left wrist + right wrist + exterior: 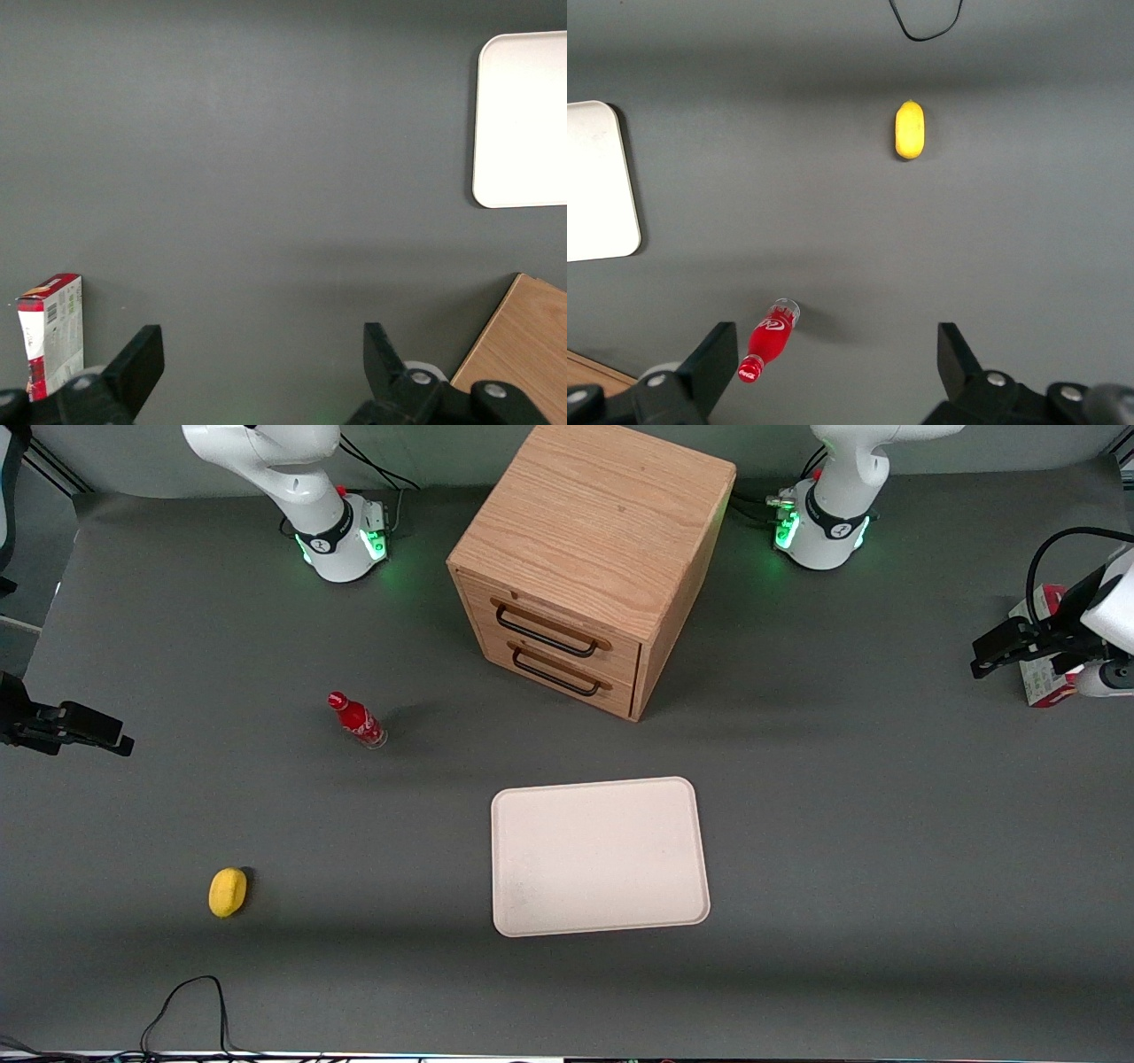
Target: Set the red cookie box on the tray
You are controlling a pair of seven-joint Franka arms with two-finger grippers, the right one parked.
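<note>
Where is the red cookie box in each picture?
Front view: red cookie box stands on the table at the working arm's end, partly hidden by the open gripper.
Left wrist view: it stands beside one gripper finger.
Right wrist view: not in it.
Shared landmark: the tray.

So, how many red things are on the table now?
2. The red cookie box stands at the working arm's end, partly hidden by the open, empty claw. The small red bottle stands toward the parked arm's end.
</note>
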